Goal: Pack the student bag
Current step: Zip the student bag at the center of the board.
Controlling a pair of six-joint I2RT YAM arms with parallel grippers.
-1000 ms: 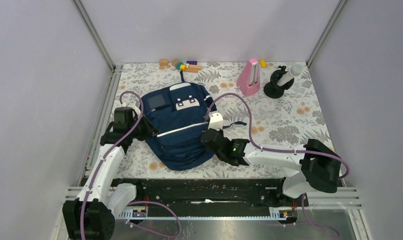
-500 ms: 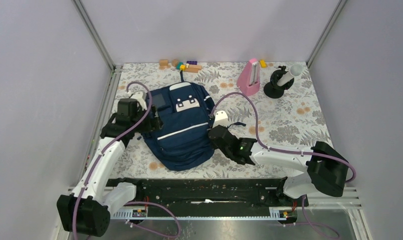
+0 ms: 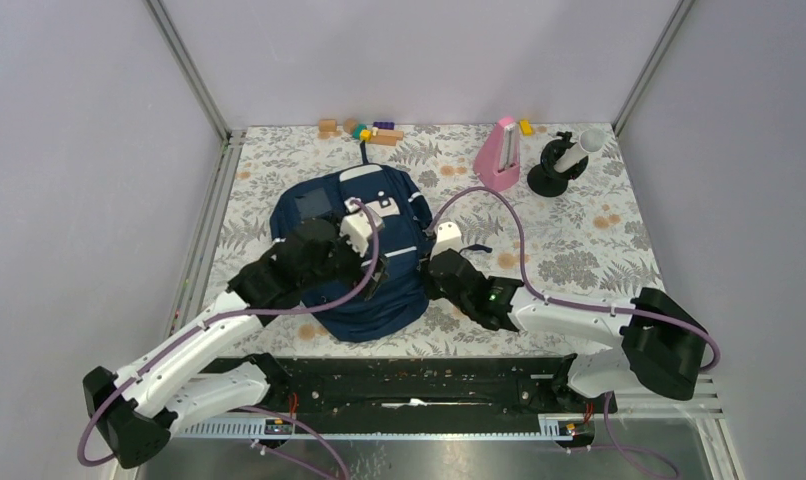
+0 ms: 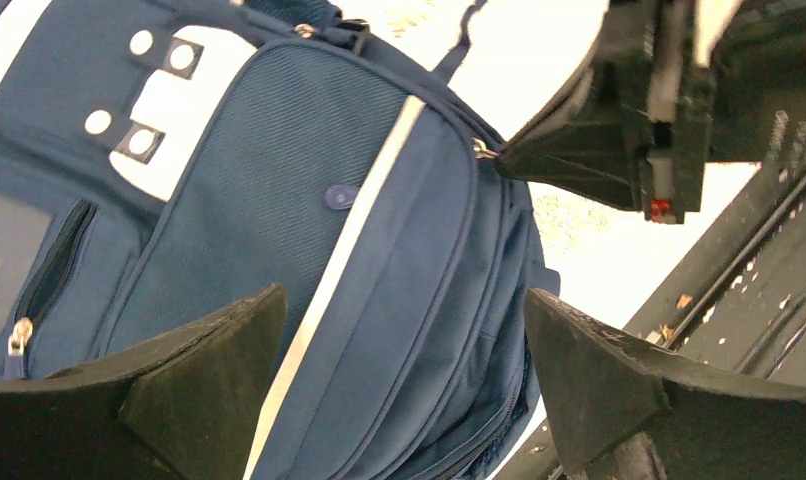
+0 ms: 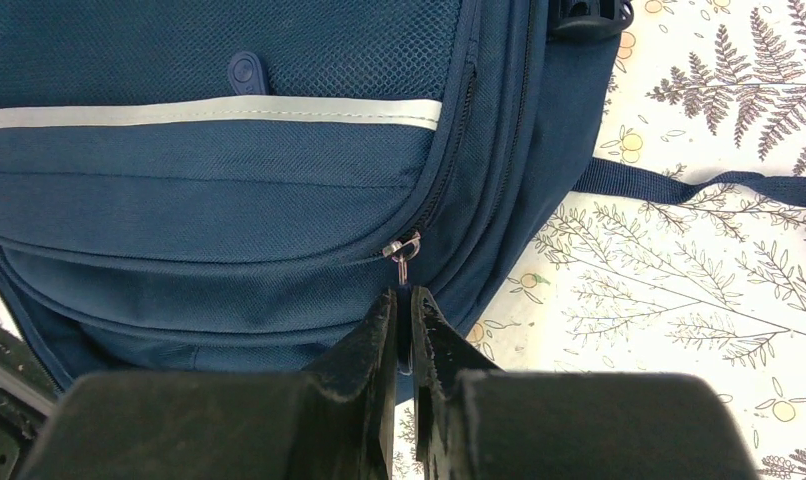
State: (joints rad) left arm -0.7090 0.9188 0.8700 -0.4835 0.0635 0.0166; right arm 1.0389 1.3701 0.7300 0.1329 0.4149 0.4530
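The student bag (image 3: 324,215), navy blue with thin white stripes and a white patch, lies flat in the middle of the table. My left gripper (image 3: 379,268) hovers over its front pocket. In the left wrist view that gripper (image 4: 404,330) is open, its black fingertips (image 4: 204,365) wide apart above the bag (image 4: 379,250), holding nothing. My right gripper (image 3: 434,268) is at the bag's right edge. The right wrist view shows it (image 5: 404,300) shut on the zipper pull (image 5: 403,252) of a closed pocket zipper on the bag (image 5: 209,200).
A pink wedge-shaped object (image 3: 499,155) and a black stand with a white tube (image 3: 561,162) are at the back right. Several coloured blocks (image 3: 364,130) lie along the back edge. A navy strap (image 5: 679,185) trails right of the bag. The black rail (image 3: 399,375) borders the near edge.
My left gripper has opened, left the bag's left side and swung right over the bag's front. The right gripper has stayed shut on the zipper pull.
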